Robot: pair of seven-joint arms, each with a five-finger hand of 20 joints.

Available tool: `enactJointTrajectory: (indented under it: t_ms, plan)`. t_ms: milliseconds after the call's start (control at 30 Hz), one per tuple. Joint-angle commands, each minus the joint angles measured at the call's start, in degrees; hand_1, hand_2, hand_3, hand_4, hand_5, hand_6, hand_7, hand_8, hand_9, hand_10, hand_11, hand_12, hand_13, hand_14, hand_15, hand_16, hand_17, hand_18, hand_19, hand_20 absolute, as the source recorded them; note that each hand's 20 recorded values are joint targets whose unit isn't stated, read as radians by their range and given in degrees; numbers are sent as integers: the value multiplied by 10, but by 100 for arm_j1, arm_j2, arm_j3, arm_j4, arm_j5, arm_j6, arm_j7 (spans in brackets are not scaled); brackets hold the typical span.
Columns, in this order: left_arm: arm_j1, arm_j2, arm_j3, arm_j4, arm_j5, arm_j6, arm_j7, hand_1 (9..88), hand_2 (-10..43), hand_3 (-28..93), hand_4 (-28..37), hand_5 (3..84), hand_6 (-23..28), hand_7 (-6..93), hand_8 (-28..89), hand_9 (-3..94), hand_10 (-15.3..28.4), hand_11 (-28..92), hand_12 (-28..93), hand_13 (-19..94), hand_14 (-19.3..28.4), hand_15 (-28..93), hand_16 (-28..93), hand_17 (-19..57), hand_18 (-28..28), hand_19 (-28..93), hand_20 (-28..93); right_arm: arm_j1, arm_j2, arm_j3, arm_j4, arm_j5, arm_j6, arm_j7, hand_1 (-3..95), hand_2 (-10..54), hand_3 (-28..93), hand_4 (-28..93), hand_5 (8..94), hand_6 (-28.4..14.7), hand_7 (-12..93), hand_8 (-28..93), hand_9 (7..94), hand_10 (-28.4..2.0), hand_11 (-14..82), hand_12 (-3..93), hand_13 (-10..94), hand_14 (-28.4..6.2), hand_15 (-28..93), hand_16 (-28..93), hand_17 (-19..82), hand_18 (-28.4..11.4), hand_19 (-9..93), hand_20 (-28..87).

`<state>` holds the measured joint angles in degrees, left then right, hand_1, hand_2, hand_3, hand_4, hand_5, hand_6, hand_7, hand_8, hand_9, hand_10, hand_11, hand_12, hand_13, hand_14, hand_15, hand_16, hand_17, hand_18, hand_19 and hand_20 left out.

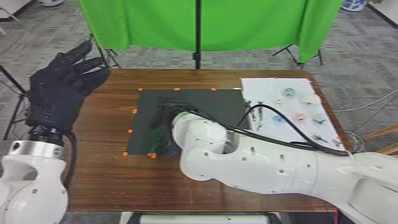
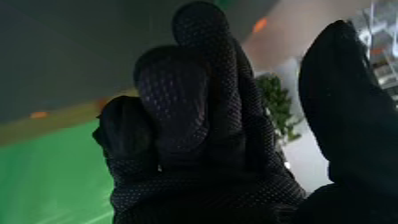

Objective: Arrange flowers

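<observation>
Over the black mat point(image 1: 206, 97), our right hand point(image 1: 169, 117) is open, thumb apart from the fingers; green foliage point(image 2: 276, 102) shows between, whether touched we cannot tell. Our left hand point(image 1: 65, 84) is raised, open, at the table's left. Flowers point(image 1: 299, 116) lie on the white sheet point(image 1: 263, 89).

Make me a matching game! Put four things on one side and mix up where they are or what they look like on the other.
1. Cloth
2. Mat
3. Sheet
4. Left hand

A. White, with little flowers on it
B. Raised, fingers open
C. Green, hanging behind the table
D. Dark, on the table's middle

Pairs: 1-C, 2-D, 3-A, 4-B
</observation>
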<state>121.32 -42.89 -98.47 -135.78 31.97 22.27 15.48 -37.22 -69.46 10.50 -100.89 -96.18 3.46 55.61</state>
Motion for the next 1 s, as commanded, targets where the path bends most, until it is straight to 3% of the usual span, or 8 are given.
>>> enactJointTrajectory:
  t_ms: [33,167,233,500,533,667,733,1000]
  plan:
    - [676,-252,-212,-132,-54,163,174,209,112,758,-283,353,99,131,-90,300,201,282,100,236,274,554,-115,-75,249,644,89,-473,1207,747,-783,-695,227,0,357,-66,726,-266,659,-61,120,-111,794,-151,287,168,747,-108,669,158,456,-206,932,379]
    - [713,-321,-229,-121,-66,151,145,210,112,759,-283,353,99,131,-90,300,201,281,99,236,274,554,-115,-75,249,644,89,-1170,1781,1479,-1249,-982,218,174,352,-62,721,-259,651,-66,113,-110,784,-159,262,164,742,-116,650,149,471,-201,932,321]
    - [848,-359,-321,-175,-47,214,132,211,112,758,-283,353,99,131,-90,299,201,281,99,236,274,554,-115,-75,249,643,88,-1608,2003,1834,-1423,-1095,436,109,351,-60,716,-256,649,-67,113,-109,780,-161,255,163,742,-119,643,147,479,-197,932,298]
    - [1015,-468,-442,-212,-53,283,136,210,113,757,-283,353,98,132,-90,299,201,280,100,236,274,554,-115,-75,248,644,88,-3635,2679,3701,-2228,-1617,162,352,350,-56,707,-243,627,-65,116,-107,752,-174,235,156,738,-132,620,139,491,-193,932,250]
    - [1107,-486,-500,-222,-75,258,196,210,112,757,-283,353,98,132,-90,299,201,280,100,236,274,554,-115,-75,248,644,88,-3766,2734,3794,-2263,-1747,188,417,350,-56,706,-242,621,-66,114,-107,747,-177,230,154,735,-135,618,138,491,-194,932,245]
    - [1202,-562,-536,-264,-67,273,125,210,112,757,-283,352,98,132,-91,299,200,280,100,236,274,554,-115,-75,249,643,88,-4559,2843,4450,-2433,-2009,30,685,344,-53,700,-238,605,-71,106,-106,732,-187,216,150,727,-140,615,136,489,-195,932,225]
    - [1254,-545,-534,-281,-93,324,228,210,112,758,-283,352,98,133,-91,299,200,280,100,236,274,554,-115,-75,249,643,88,-4826,2936,4652,-2482,-2163,44,714,343,-52,698,-236,598,-73,103,-104,730,-188,214,150,727,-141,615,134,489,-195,932,221]
    - [1328,-576,-588,-293,-115,341,268,210,112,758,-283,353,99,131,-91,299,200,282,100,236,274,554,-115,-75,249,643,88,-5845,3122,5626,-2721,-2351,-196,957,340,-52,692,-231,583,-76,98,-102,737,-189,219,153,735,-141,626,133,494,-197,932,225]
